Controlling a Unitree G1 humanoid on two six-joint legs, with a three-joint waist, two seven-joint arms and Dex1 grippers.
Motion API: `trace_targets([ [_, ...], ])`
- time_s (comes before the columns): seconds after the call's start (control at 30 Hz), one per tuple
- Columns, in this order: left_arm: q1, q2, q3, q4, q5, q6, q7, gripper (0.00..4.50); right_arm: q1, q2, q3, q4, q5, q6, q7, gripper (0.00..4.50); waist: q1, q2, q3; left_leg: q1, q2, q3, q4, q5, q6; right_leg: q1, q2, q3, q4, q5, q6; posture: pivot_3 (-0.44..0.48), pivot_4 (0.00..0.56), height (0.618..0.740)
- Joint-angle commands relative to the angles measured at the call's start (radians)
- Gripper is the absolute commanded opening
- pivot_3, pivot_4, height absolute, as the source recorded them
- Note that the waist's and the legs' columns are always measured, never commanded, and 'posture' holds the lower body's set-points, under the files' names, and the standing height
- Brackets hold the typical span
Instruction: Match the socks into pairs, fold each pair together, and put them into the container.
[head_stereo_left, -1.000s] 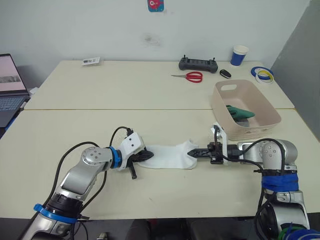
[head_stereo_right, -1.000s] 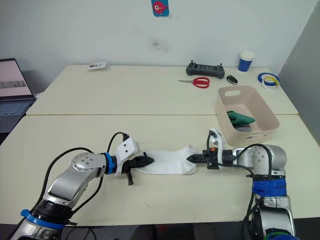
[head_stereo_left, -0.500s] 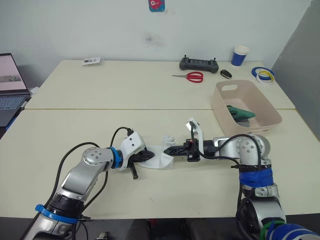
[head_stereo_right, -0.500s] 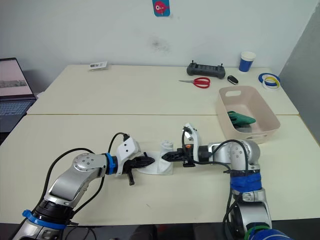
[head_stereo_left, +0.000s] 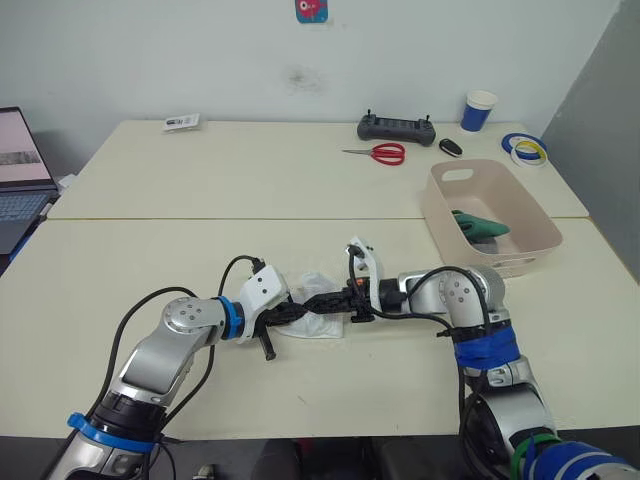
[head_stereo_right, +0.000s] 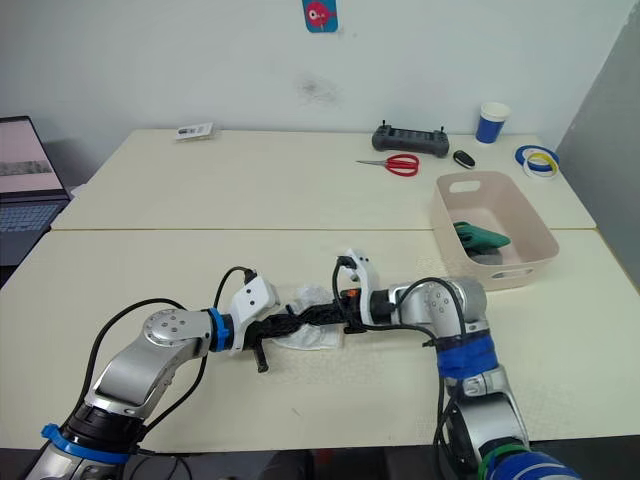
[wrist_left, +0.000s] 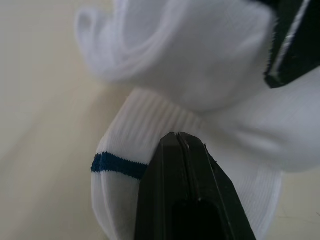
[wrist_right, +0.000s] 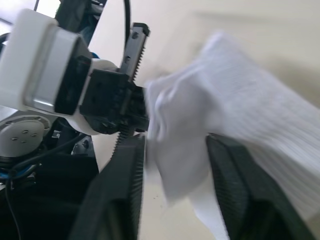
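Your left gripper (head_stereo_left: 292, 313) is clamped on the white socks (head_stereo_left: 318, 318), bunched mid-table. Your right gripper (head_stereo_left: 318, 298) meets it there, fingers spread around the fold. Far right, the container (head_stereo_left: 525, 215) holds a green sock (head_stereo_left: 480, 224).
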Motion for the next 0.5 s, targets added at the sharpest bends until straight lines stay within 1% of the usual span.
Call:
trace_targets([
  [0.03,0.021,0.011,-0.012,0.000,0.004,0.021,-0.005,0.00,-0.027,0.024,-0.047,-0.023,0.045,-0.005,0.017,3.24,0.000,0.000,0.000,0.000,0.000,0.000,0.000,0.000,0.000,0.000,0.000,0.000,0.000,0.000,0.000,0.000,0.150,0.740],
  [0.07,0.020,0.011,-0.012,0.002,0.004,0.020,-0.006,0.00,-0.033,0.028,-0.063,-0.028,0.063,0.009,0.026,3.51,0.000,0.000,0.000,0.000,0.000,0.000,0.000,0.000,0.000,0.000,0.000,0.000,0.000,0.000,0.000,0.000,0.150,0.740],
  [0.2,0.020,0.014,-0.012,0.005,0.004,0.018,-0.008,0.00,-0.035,0.002,-0.070,-0.063,0.104,0.004,0.074,3.51,0.000,0.000,0.000,0.000,0.000,0.000,0.000,0.000,0.000,0.000,0.000,0.000,0.000,0.000,0.000,0.000,0.150,0.740],
  [0.27,0.022,0.017,-0.011,0.004,0.003,0.016,-0.011,0.00,-0.008,-0.068,0.020,-0.116,0.052,-0.121,0.153,3.51,0.000,0.000,0.000,0.000,0.000,0.000,0.000,0.000,0.000,0.000,0.000,0.000,0.000,0.000,0.000,0.000,0.150,0.740],
  [0.33,0.022,0.020,-0.010,0.004,0.002,0.015,-0.014,0.00,0.043,-0.158,0.161,-0.164,-0.076,-0.369,0.263,3.51,0.000,0.000,0.000,0.000,0.000,0.000,0.000,0.000,0.000,0.000,0.000,0.000,-0.001,0.000,0.000,0.000,0.150,0.740],
  [0.37,0.022,0.021,-0.010,0.005,0.001,0.014,-0.015,0.00,0.062,-0.185,0.207,-0.170,-0.126,-0.468,0.296,3.14,0.000,0.000,0.000,0.000,0.000,0.000,0.000,0.000,0.000,0.000,0.000,-0.001,-0.001,0.000,0.000,0.000,0.150,0.740],
  [0.4,0.022,0.024,-0.009,0.006,0.001,0.013,-0.017,0.00,0.080,-0.196,0.242,-0.170,-0.162,-0.549,0.322,2.95,-0.001,0.000,0.000,0.000,0.000,0.000,0.000,0.000,0.000,0.000,0.000,-0.001,-0.001,0.000,0.000,0.000,0.150,0.740],
  [0.5,0.020,0.028,-0.010,0.007,-0.002,0.013,-0.020,0.00,0.114,-0.189,0.320,-0.120,-0.266,-0.735,0.344,1.89,-0.007,0.000,0.000,0.000,0.000,0.000,-0.001,0.000,0.000,0.000,0.000,0.000,-0.001,0.000,0.000,0.000,0.150,0.740],
])
